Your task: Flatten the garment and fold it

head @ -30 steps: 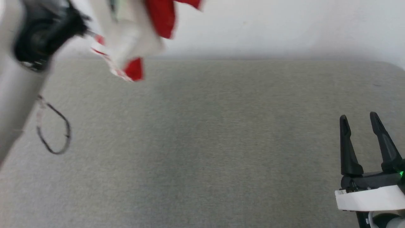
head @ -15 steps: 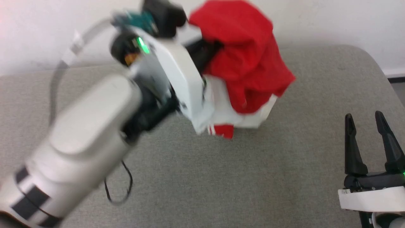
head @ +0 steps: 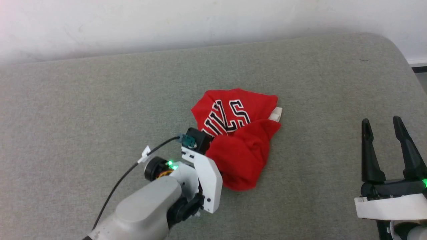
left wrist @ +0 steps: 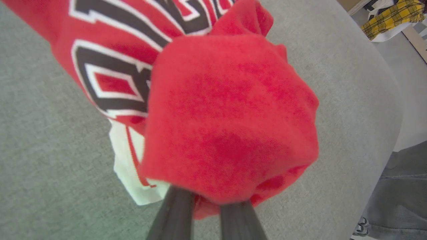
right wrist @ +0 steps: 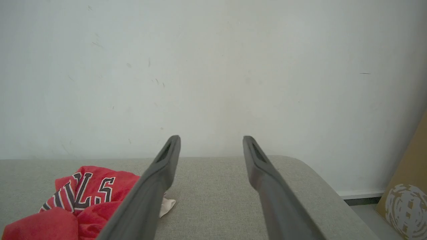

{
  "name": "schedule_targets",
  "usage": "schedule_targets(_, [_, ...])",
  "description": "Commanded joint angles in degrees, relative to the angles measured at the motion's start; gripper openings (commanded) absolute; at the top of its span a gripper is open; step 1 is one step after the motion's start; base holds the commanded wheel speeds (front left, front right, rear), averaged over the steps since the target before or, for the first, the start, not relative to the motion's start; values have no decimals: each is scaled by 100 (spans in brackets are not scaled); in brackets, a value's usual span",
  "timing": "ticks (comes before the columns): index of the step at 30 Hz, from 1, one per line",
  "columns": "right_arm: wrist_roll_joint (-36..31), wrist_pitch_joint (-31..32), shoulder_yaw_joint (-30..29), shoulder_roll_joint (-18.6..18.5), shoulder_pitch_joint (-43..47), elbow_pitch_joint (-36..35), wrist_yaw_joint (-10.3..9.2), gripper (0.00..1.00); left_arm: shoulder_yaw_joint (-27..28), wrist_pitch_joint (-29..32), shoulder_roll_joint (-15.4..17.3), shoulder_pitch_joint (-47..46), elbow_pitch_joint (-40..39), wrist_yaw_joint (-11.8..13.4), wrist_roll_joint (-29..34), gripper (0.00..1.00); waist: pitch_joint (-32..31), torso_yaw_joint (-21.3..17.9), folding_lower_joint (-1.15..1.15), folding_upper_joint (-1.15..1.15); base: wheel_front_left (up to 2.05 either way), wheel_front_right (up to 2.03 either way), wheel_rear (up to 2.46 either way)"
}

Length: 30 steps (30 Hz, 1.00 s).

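Garment (head: 237, 133) is on the grey fabric-covered bench (head: 83, 110), roughly mid-surface in the head view. It's a crumpled heap, not flat. The red body is bunched up, with part of the black lettering outlined in white facing up on the far side. A white scrap (head: 276, 114) pokes out at its right edge.

Left gripper (left wrist: 206, 208): fingers close together with red cloth bunched between them, so I read it as clamped on the near fold of the garment. The tips are buried under the fabric, so I can't see how deep the bite is. In the left wrist view a white panel with a red stripe (left wrist: 128, 163) hangs under the red fold, just left of the fingers. A black cable (head: 126, 173) loops off that wrist, above the bench.

Right gripper (head: 381, 125): fingers spread wide, nothing between them. It sits at the lower right of the head view, well apart from the heap and pointing at the wall.

Surface: uniform grey weave. A white scuffed wall (head: 200, 20) runs along the back edge.

Past the bench, a brown cardboard panel with a white print (right wrist: 407, 200) leans at the right. In the left wrist view there is yellow plaid cloth (left wrist: 390, 16) beyond the corner, and grey cloth with what looks like a shoe (left wrist: 362, 230) below the edge.

The far right corner of the bench (head: 397, 50) is rounded. Open surface lies all round the heap, widest on the left.
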Motion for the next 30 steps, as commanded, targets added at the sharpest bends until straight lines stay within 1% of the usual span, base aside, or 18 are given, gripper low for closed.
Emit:
schedule_targets(1, [16,10,12,4,-86,16,-5,100,-12,-12,-50,75,85,-2,-23,68,26,52,-1,-1,0,0,0])
schedule_targets(2, [12,16,23,4,-99,33,-5,100,0,-40,-96,110,187,-27,-64,100,29,76,-1,-1,0,0,0])
schedule_targets(5, [3,24,25,4,-130,67,-5,100,103,-246,-198,143,318,-129,-155,100,-2,167,-1,-1,0,0,0])
schedule_targets(7, [-9,32,16,4,-134,84,-5,100,182,-398,-176,143,270,-218,-189,100,-48,231,-1,-1,0,0,0])
schedule_targets(9, [-17,41,11,4,-132,101,-5,100,268,-604,-57,154,128,-236,-152,100,-116,291,-1,-1,0,0,0])
schedule_targets(11, [-7,49,11,4,-114,121,-5,100,395,-817,130,246,-109,-178,-150,100,-197,341,-1,-1,0,0,0])
schedule_targets(13, [11,54,13,4,-79,135,-5,100,536,-1052,383,398,-433,-42,-125,100,-287,387,-1,-1,0,0,0])
schedule_targets(16, [28,67,13,4,-13,148,-5,100,834,-1371,795,768,-1067,241,-220,100,-417,445,-1,-1,0,0,0])
schedule_targets(19, [33,88,13,4,48,137,-5,100,1185,-1732,1237,1205,-1779,601,-309,100,-516,485,-1,-1,0,0,0])
schedule_targets(22, [35,109,3,4,102,114,-5,100,1594,-2329,1596,1653,-2423,1050,-246,100,-580,513,-1,-1,0,0,0])
schedule_targets(24, [37,115,-19,4,149,93,-5,100,1953,-2616,1654,1987,-2778,1315,-243,100,-618,538,-1,-1,0,0,0])
schedule_targets(27, [39,124,-42,4,218,60,-5,100,2536,-2754,1601,2451,-3211,1515,148,100,-653,553,-1,-1,0,0,0])
schedule_targets(28, [42,128,-49,4,240,57,-5,100,2827,-2758,1514,2594,-3370,1541,434,100,-662,548,-1,-1,0,0,0])
schedule_targets(30, [51,136,-65,4,275,59,-5,100,3430,-2761,1216,2990,-3659,1573,1005,100,-674,519,-1,-1,0,0,0])
